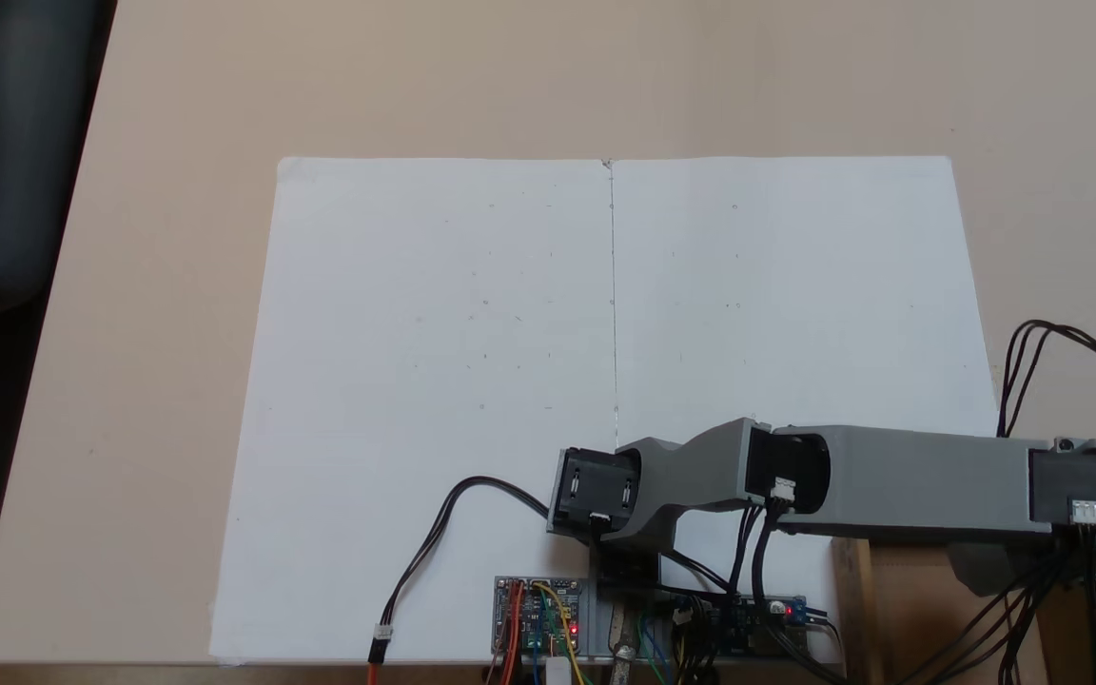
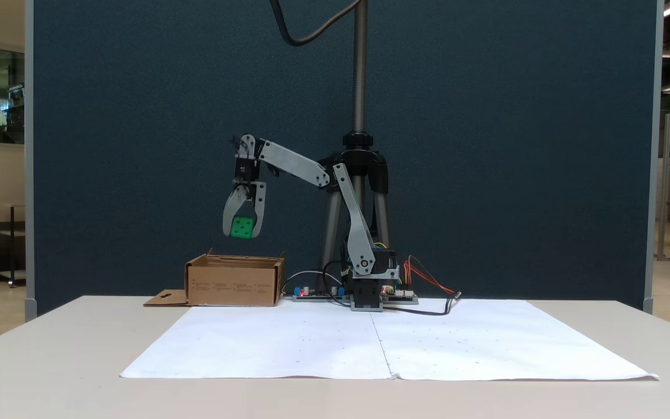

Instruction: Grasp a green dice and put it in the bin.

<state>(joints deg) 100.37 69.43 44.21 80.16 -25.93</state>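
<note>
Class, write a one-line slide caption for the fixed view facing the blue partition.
The gripper, shut on the green dice, hangs above the open cardboard bin.

Grey arm [image 2: 294, 164], black motors, black cables [image 1: 434, 542]

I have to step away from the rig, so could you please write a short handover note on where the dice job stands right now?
Gripper: pointing down, shut on the green dice, which is held in the air between the fingers.
Bin: open cardboard box on the table, beside the arm's base; the dice hangs above its opening, apart from it.
Done: dice grasped, lifted and carried over the bin.
Left: probably lower a little, open the gripper so the dice drops in, then pull the arm back.
</note>
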